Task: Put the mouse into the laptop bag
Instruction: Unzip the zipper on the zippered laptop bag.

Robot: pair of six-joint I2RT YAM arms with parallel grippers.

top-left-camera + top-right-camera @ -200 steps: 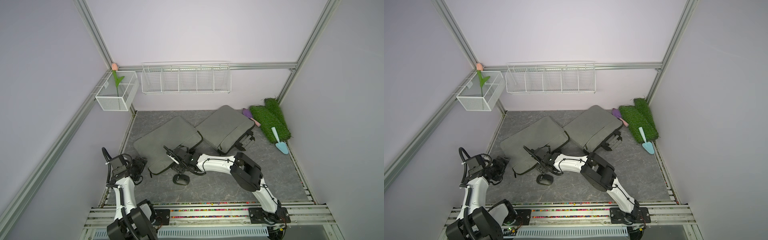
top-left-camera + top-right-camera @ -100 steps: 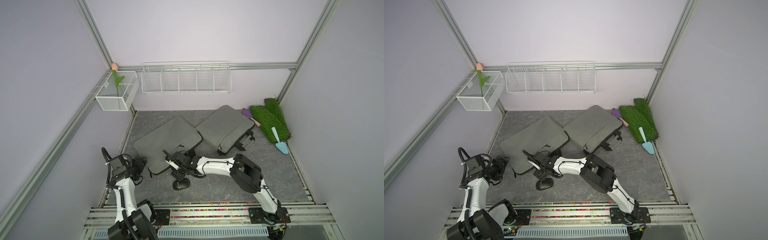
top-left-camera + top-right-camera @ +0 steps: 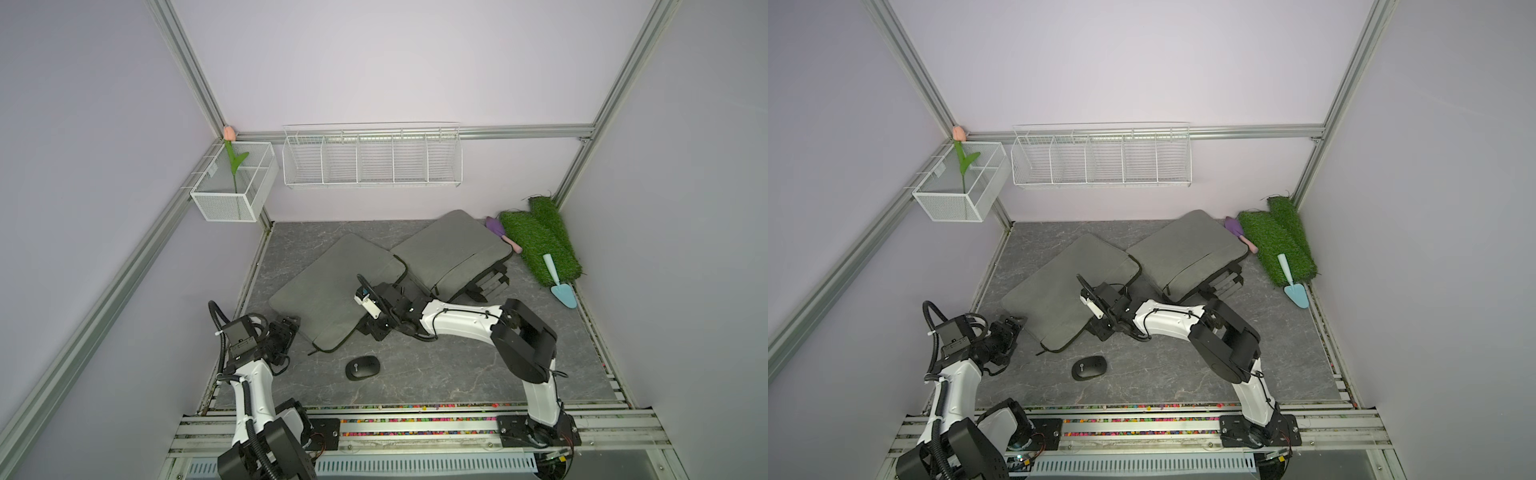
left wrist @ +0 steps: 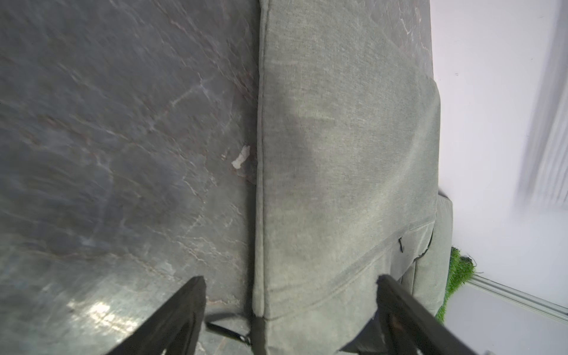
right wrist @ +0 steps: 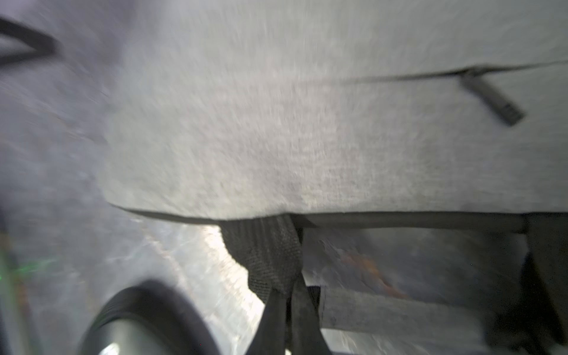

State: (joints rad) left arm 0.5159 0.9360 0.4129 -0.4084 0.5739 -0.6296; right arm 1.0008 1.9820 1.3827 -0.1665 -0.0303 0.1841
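The black mouse lies on the dark stone floor, apart from both grippers, in front of the near grey laptop bag. My right gripper sits at that bag's front edge. In the right wrist view its jaws are shut on the bag's black webbing strap. My left gripper stands open at the bag's left corner, with the bag's edge between its fingers, untouched.
A second grey bag lies behind, overlapping the first. Green turf rolls, a blue trowel and a purple tool sit at the back right. White wire baskets hang on the walls.
My right gripper has pulled back from beside the mouse to the bag's front edge and shut on the strap. The left gripper has barely moved.
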